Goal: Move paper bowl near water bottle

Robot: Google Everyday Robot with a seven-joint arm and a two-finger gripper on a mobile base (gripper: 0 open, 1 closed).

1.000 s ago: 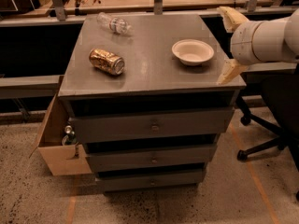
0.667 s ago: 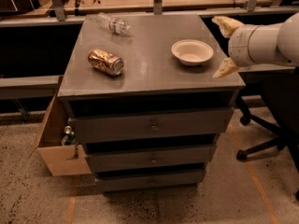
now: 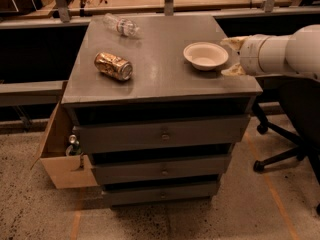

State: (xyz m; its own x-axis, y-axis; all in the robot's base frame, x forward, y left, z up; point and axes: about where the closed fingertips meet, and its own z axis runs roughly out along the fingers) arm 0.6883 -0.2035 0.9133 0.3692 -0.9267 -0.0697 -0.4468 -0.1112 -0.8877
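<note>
The cream paper bowl (image 3: pixel 205 55) sits upright on the right part of the grey cabinet top (image 3: pixel 160 79). The clear crinkled water bottle (image 3: pixel 121 25) lies on its side at the far left of the top. My gripper (image 3: pixel 231 57) comes in from the right on a white arm, just right of the bowl's rim. Its two pale fingers (image 3: pixel 233 43) stand apart, one behind and one in front, with nothing between them.
A gold-brown can (image 3: pixel 113 66) lies on its side at the left of the cabinet top. An open cardboard box (image 3: pixel 59 159) with a small bottle stands left of the drawers. A black office chair base (image 3: pixel 280 154) is at the right. A wooden bench runs behind.
The arm and gripper have moved left and slightly down toward the bowl's right edge. The bowl, can and bottle have not moved.
</note>
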